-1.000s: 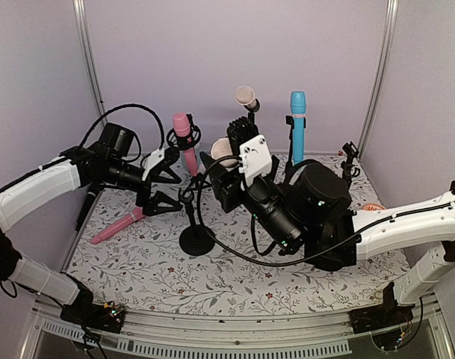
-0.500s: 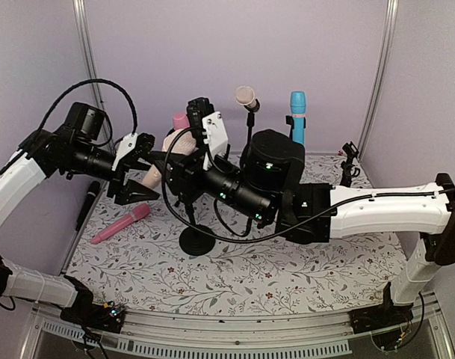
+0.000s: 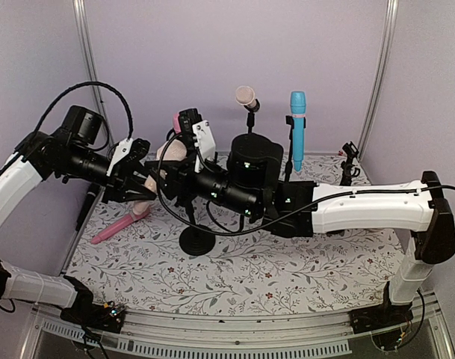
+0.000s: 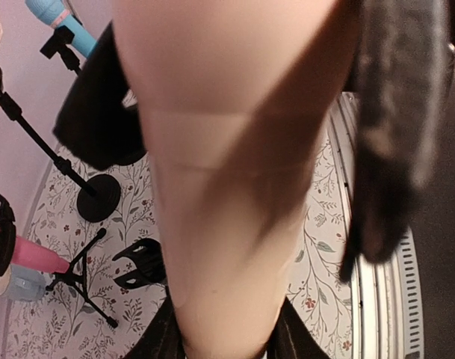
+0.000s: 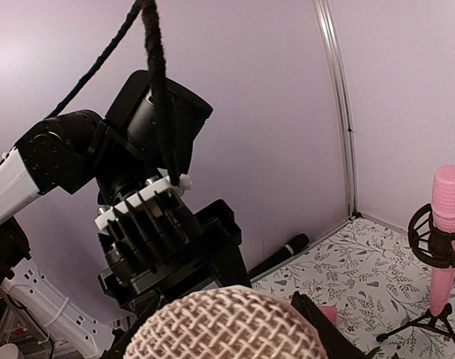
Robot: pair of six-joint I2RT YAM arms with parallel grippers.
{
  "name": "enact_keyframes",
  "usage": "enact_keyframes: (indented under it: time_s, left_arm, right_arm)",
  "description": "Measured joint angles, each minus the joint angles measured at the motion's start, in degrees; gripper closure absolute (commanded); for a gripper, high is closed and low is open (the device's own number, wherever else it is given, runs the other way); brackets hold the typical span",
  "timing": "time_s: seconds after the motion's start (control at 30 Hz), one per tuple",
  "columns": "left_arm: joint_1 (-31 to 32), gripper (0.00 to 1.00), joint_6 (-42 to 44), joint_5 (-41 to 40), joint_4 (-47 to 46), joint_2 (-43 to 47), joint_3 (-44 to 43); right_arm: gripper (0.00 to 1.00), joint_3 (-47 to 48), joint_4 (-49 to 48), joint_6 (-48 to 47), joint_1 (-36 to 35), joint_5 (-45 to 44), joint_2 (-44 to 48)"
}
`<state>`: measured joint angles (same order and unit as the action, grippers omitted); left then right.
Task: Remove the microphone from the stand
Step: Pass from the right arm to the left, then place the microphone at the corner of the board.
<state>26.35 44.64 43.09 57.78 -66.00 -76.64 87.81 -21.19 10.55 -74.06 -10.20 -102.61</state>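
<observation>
The right gripper [image 3: 173,170] clasps the beige microphone [image 4: 227,187] near its mesh head [image 5: 223,329] while the left gripper [image 3: 137,183] pinches the handle, apparently a handover clear of the round-based stand [image 3: 196,241].

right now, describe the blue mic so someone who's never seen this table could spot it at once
Take the flower-patterned mat and look to its far right, near the back wall. Two microphones rise there on stands; the blue microphone is the right-hand one, upright in its clip. Its neighbour, the beige-headed microphone, sits higher, and no other is bright blue.
</observation>
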Motion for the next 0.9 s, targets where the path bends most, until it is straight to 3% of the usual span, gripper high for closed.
enact_keyframes:
  time_s: [0.07, 0.17, 0.23, 0.4, 0.7, 0.9]
  left_arm:
    - [0.0, 0.97, 0.3, 0.3, 0.0, 0.0, 0.3]
    - [0.0, 1.00, 0.3, -0.4, -0.7, 0.2, 1.4]
    - [-0.2, 1.00, 0.4, -1.7, -1.9, 0.6, 2.7]
    - [-3.7, 1.00, 1.9, -6.8, -3.9, 1.8, 9.4]
    - [-29.2, 1.00, 7.9, -14.2, -7.4, -4.0, 16.5]
    - [-39.5, 1.00, 10.8, -21.7, -13.9, -9.2, 21.2]
  right_arm:
    - [0.69, 0.0, -0.1, 0.9, 0.3, 0.7, -0.1]
    - [0.34, 0.0, 0.3, 1.4, 0.7, 1.2, -0.3]
    - [0.25, -0.3, 0.7, 2.2, 1.0, 1.4, -0.3]
    - [0.19, -5.4, -0.3, 3.3, 2.2, 0.2, 1.2]
    - [0.17, -18.5, -0.9, 4.3, 4.5, -5.7, 11.0]
    - [0.17, -20.9, 0.2, 4.3, 4.7, -9.5, 13.1]
